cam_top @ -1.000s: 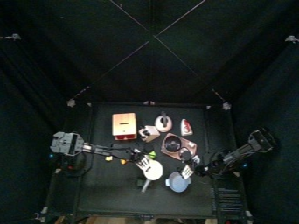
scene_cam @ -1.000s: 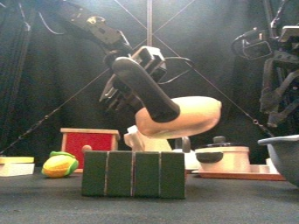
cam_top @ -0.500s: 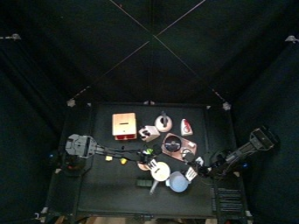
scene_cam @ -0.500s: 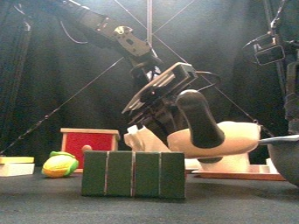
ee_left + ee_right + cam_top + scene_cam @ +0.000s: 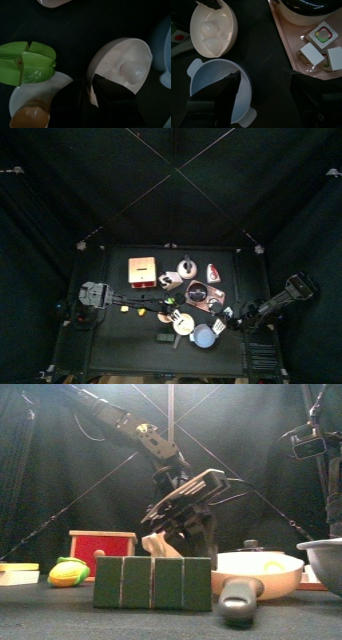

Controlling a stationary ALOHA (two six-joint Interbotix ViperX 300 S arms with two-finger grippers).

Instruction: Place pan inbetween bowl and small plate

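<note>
The whitish pan [image 5: 262,573] rests flat on the table, its dark handle [image 5: 237,598] pointing to the front. In the left wrist view the pan [image 5: 124,69] lies between the blue-grey bowl [image 5: 164,35] and the small plate [image 5: 32,102] with its orange middle. My left gripper [image 5: 187,499] hangs open just above and behind the pan, holding nothing. My right gripper [image 5: 271,82] is open over the bowl [image 5: 218,95], with the pan [image 5: 212,30] beyond it. From above, pan [image 5: 183,324] and bowl [image 5: 205,335] sit side by side.
A ribbed green block [image 5: 152,582] stands at the front. A red box [image 5: 103,548] and a yellow-green toy [image 5: 67,571] are at the left. A pink tray [image 5: 298,47] with small food pieces and a dark pot [image 5: 308,5] lies beside the bowl.
The left gripper brought the pan down from the air onto the table, then opened and let go of it. The right arm has hardly moved.
</note>
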